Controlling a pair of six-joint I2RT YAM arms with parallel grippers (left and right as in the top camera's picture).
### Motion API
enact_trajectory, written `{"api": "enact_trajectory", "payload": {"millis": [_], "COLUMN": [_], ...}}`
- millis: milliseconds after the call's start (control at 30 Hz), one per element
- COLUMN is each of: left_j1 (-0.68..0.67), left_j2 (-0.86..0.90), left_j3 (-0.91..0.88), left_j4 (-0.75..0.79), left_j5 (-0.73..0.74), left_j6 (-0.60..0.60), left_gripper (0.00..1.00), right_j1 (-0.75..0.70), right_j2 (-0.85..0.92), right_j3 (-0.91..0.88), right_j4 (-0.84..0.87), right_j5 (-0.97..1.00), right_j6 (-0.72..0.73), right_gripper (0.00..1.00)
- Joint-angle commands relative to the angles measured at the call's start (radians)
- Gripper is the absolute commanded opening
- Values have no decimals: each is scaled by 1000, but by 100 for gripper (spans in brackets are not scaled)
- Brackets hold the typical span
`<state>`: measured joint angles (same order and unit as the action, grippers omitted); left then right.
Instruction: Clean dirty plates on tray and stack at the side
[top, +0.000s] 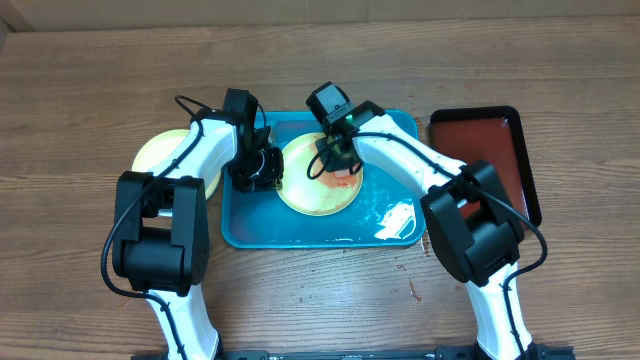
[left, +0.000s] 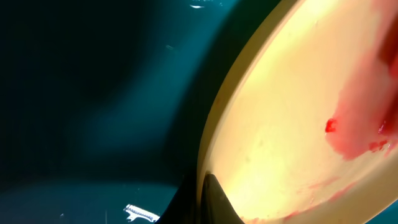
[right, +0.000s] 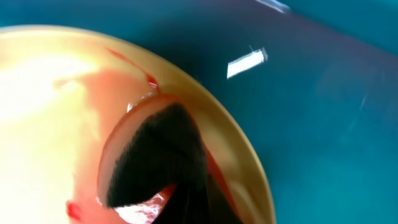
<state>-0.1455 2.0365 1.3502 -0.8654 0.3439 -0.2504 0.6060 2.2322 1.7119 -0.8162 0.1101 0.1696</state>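
Left pincer (top: 262, 172) is shown closed on the left rim of a pale yellow-green plate (top: 312, 196). In the left wrist view its dark fingers (left: 217, 202) are set either side of the edge, with no gap to be made out between them and the rim. The plate is laid flat inside the turquoise tray (top: 300, 230), toward its upper middle, and red sauce (left: 357, 134) is smeared across the plate's right-hand part. The left arm is stretched up from its base at the table's near edge, bent beside the tray, and turned inward so that the wrist is brought low over the tray's left side. The right arm is reached up and leftward from its own base, its white link laid across the tray's upper right corner. Its wrist is tipped downward so that the right pincer (top: 341, 166) is pointed at the plate's right half, over the smear. In the right wrist view a dark, fuzzy-edged shape (right: 155, 158) is pressed against the sauced surface near the rim. Whether it is gripped cannot be told, but that pincer is closed. A second plate (top: 160, 152) is set on the wooden table (top: 90, 80) just left of the tray, partly hidden by the left arm. A dark red tray (top: 485, 150) is placed to the right.
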Motion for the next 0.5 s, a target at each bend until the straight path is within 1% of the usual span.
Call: {"api": "enact_trajectory", "payload": {"millis": [0,133,233,333,467], "left_j1": [3,3,3,3,3], "left_j2": [11,11,11,11,11], "left_j3": [-10,-10,-10,-10,-10], "left_j4": [-7,-13,-17,-15,-13], "left_j5": [-28,-27,-18,-10,-10], "left_j6": [61,65,72,71,71], "left_gripper": [4,4,4,4,4], "right_j1": [19,16,16,16,-2], "right_j2": [35,35,35,35,35], "right_j3": [-13,-13,-13,-13,-12], "right_j4": [77,176,211,205,146], "right_j5": [-32,-173,-251,-270,-260], "right_j6": [13,14,14,14,14], "right_gripper": [4,4,4,4,4]}}
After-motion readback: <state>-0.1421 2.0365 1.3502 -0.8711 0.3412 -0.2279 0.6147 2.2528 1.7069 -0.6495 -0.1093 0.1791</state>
